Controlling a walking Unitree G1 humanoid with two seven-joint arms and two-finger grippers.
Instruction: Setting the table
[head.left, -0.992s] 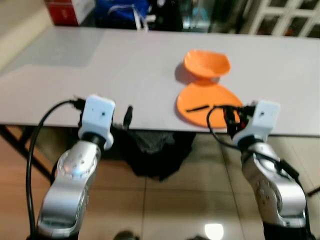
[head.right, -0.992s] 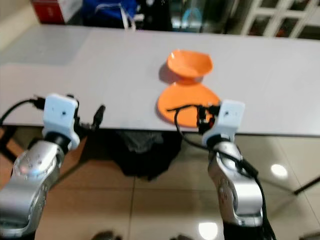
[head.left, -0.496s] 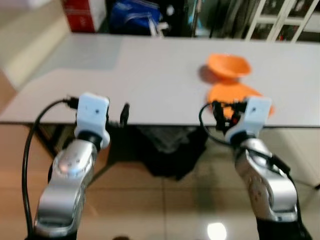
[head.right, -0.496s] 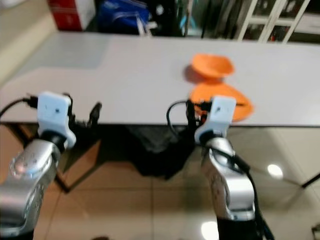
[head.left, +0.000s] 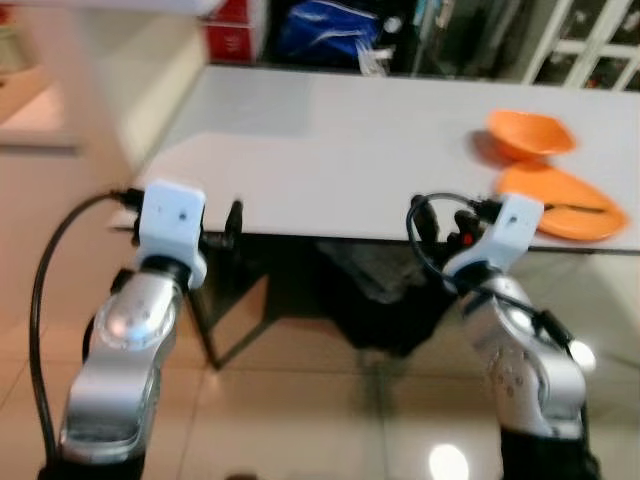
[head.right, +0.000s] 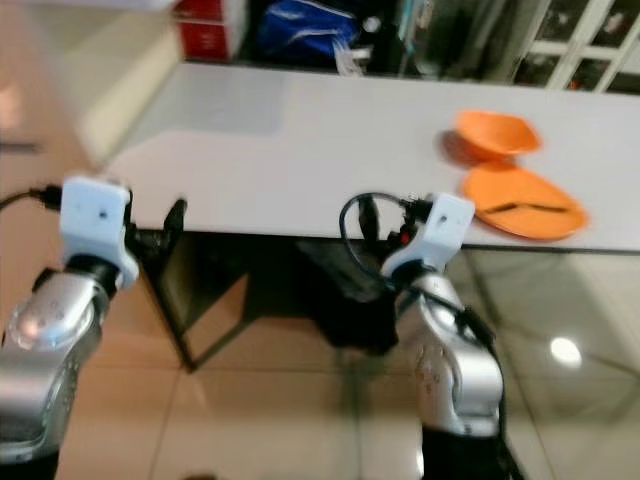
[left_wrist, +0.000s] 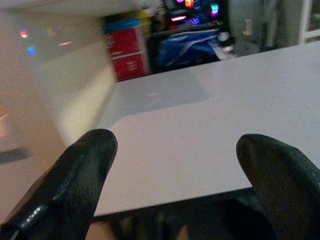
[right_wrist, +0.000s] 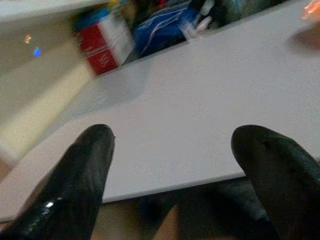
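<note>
Plate (head.left: 562, 190) and orange bowl (head.left: 529, 134) sit touching at the far right of the tabletop (head.left: 340, 140), with a dark utensil lying on the plate. Left tool (left_wrist: 170, 185) and right tool (right_wrist: 170, 175) both hang wide and empty just short of the near edge. Looks like a between-items step to me; next it probably needs to go fetch whatever's missing.

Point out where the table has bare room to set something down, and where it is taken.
The grey table is bare from its left end across to the orange bowl, in front of the red box and blue bag behind it. The crowded part is the right end, where the bowl and orange plate, with a dark utensil on it, sit close together.
</note>
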